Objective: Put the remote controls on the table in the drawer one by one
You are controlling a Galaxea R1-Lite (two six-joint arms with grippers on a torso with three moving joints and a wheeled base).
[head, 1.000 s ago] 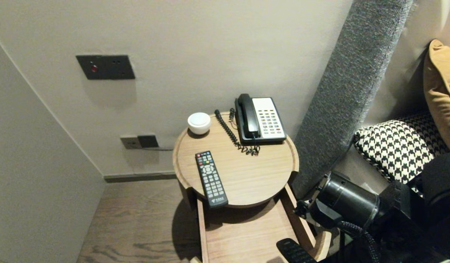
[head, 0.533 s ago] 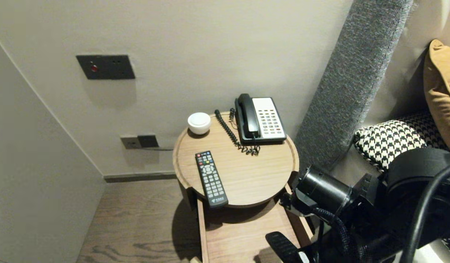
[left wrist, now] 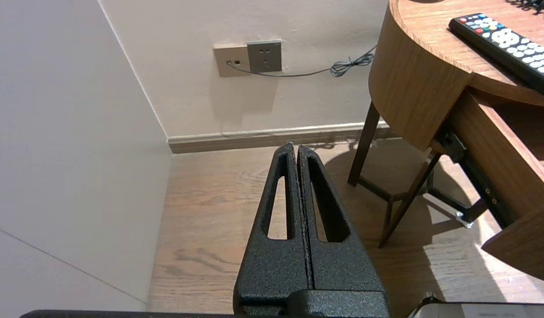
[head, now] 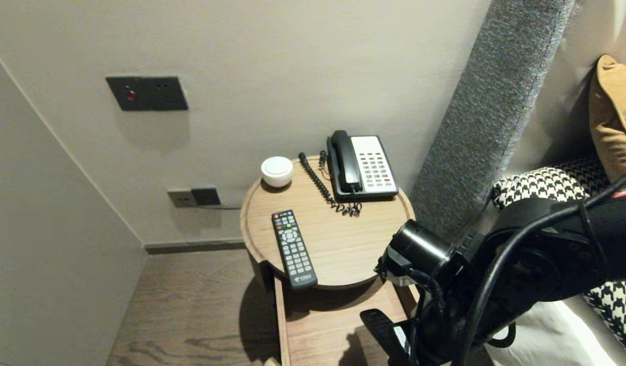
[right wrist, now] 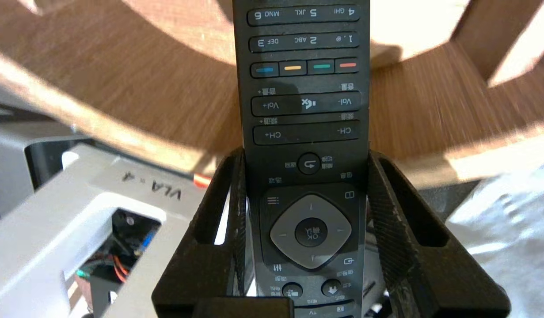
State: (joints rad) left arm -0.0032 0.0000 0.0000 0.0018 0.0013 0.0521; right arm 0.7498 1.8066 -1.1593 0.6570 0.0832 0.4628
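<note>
Right gripper (right wrist: 305, 157): fingers clamped on both long edges of black TV remote (right wrist: 303, 88).
Location of black TV remote: above open drawer (head: 328, 325) of round bedside table (head: 353, 239).
Left gripper (left wrist: 296, 148): fingers pressed together, parked beside table, over floor.
Tabletop: second remote (head: 293, 249), telephone (head: 362, 166).

Beige back wall (head: 292, 61), plain side wall (head: 38, 229) at left, meeting in corner. Dark switch panel (head: 146, 93) high on back wall. Two socket plates (head: 193, 196) low, above skirting (head: 193, 246). Wood-plank floor (head: 190, 305). Round wooden side table (head: 343, 249) against wall, drawer (head: 323, 330) open under top. Grey upholstered headboard (head: 485, 112) right of table. Houndstooth cushion (head: 536, 185) and tan cushion (head: 615, 117) beyond. Table shadow on floor.
</note>
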